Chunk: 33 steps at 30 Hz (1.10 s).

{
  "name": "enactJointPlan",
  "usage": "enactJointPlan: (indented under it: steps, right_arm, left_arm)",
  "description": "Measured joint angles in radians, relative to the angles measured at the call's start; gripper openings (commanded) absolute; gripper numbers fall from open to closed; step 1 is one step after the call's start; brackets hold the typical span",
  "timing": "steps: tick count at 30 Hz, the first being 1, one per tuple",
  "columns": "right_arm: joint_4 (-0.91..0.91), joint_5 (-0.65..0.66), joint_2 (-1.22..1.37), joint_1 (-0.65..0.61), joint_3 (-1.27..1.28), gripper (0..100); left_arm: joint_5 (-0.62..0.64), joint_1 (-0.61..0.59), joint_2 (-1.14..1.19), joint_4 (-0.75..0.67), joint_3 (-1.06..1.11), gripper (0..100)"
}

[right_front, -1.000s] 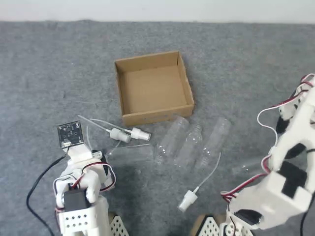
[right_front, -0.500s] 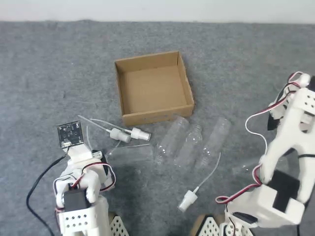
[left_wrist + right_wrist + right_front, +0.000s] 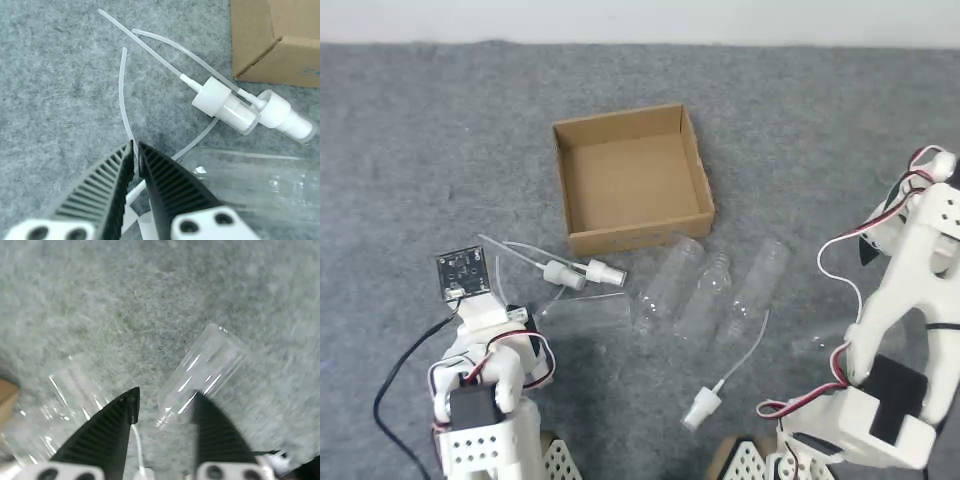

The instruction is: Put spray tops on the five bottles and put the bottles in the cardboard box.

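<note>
Progress check: no part of the task is judged complete. The cardboard box [image 3: 632, 180] is seen empty, set mid-bench toward the far edge of the bench [image 3: 440, 130]. No bottle is found capped.

Bottles: a row of three bottles [image 3: 705, 293] lies side by side just in front of the box's near-right corner. A fourth bottle [image 3: 585, 312] lies crosswise, nearer the left arm. A fifth bottle [image 3: 817, 338] (faint, clear plastic on grey) lies toward the bench's right edge, beside the right arm.

Spray tops: a pair of spray tops [image 3: 578, 272] lies close together off the box's near-left corner. A third spray top [image 3: 701, 407] lies alone toward the near edge, its tube pointing at the bottle row.

Left end effector [image 3: 136, 146]: jaws clenched to a hairline gap, low over the bench beside the crosswise bottle. A loose dip tube [image 3: 121, 85] runs up to the tips — whether it is pinched cannot be told.

Right end effector [image 3: 165, 395]: closing, jaws partly open, held above the fifth bottle [image 3: 205, 367], nothing grasped.

Left to do — five tops fitted, five bottles boxed (three spray heads are counted with confidence).
</note>
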Motion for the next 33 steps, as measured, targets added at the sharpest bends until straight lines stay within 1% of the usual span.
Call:
enactJointPlan:
  steps: [3, 8, 11, 14, 19, 23, 26, 33]
  right_arm:
    - [0.0, 0.058, 0.0, 0.0, 0.0, 1.7]
    - [0.0, 0.084, 0.0, 0.0, 0.0, 1.5]
    - [0.002, 0.175, 0.0, 0.0, 0.0, 1.4]
    - [0.002, 0.354, 0.0, 0.0, 0.0, 1.3]
    - [0.002, 0.769, 0.0, 0.0, 0.0, 1.3]
    - [0.002, 1.06, 0.0, 0.0, 0.0, 1.3]
    - [0.002, 1.197, 0.0, 0.002, 0.0, 1.2]
    - [0.003, 1.402, 0.0, 0.018, 0.084, 1.3]
  left_arm:
    - [0.0, 0.0, 0.0, 0.0, 0.0, 1]
    - [0.0, 0.0, 0.0, 0.0, 0.0, 1]
    - [0.0, 0.0, 0.0, 0.0, 0.0, 1]
    - [0.0, 0.0, 0.0, 0.0, 0.0, 1]
    - [0.0, 0.0, 0.0, 0.0, 0.0, 1]
    - [0.0, 0.0, 0.0, 0.0, 0.0, 1]
    - [0.0, 0.0, 0.0, 0.0, 0.0, 1]
    - [0.0, 0.0, 0.0, 0.0, 0.0, 1]
